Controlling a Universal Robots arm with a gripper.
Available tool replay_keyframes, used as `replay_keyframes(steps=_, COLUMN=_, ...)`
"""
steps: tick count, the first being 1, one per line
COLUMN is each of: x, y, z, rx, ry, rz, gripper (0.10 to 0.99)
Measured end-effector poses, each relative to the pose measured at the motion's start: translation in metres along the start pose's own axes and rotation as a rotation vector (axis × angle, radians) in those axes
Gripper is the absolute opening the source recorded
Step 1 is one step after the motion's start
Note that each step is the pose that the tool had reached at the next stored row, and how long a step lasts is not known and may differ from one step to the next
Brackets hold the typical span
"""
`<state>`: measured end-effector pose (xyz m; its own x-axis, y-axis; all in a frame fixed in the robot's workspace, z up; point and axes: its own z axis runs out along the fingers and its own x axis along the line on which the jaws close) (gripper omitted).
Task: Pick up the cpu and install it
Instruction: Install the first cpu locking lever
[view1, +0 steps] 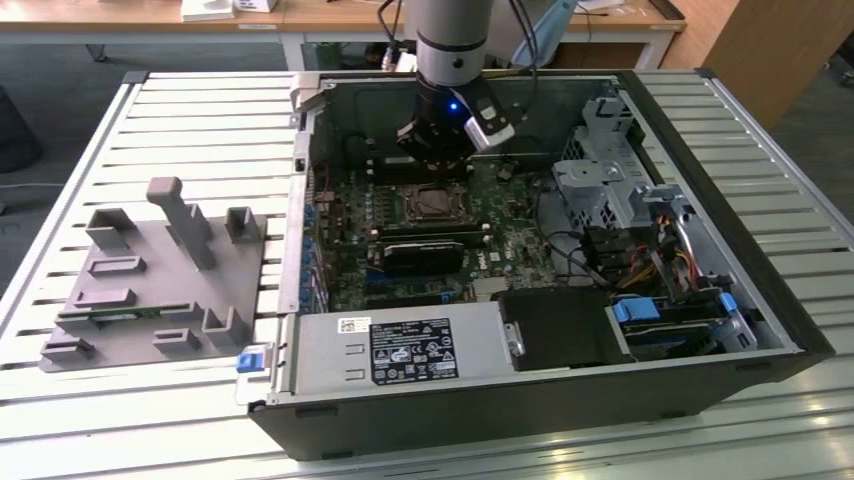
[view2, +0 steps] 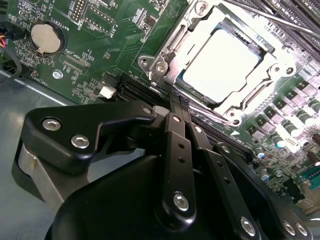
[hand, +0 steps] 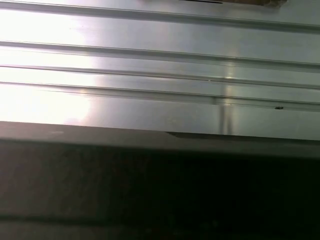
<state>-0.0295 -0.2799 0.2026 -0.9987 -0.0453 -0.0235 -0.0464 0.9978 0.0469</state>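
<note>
The cpu, a flat square chip with a bright silver top, lies inside the metal frame of the motherboard socket; the frame stands open around it. In the exterior view the socket is in the middle of the green board inside the open computer case. My gripper hangs just above and behind the socket. In the second wrist view its black fingers lie pressed together, their tips at the socket's edge, with nothing between them.
The case walls ring the board. A black card, a power supply, drive cages and cables crowd the inside. A grey holder tray sits on the slatted table at the exterior view's left.
</note>
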Motion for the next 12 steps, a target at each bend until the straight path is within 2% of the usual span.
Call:
replay_keyframes(steps=8, x=-0.0003, y=0.0024, z=0.0034, rx=0.012, ry=0.0008, rz=0.000, gripper=0.106)
replay_keyframes(steps=12, x=-0.0003, y=0.0028, z=0.0044, rx=0.015, ry=0.0008, rz=0.000, gripper=0.106)
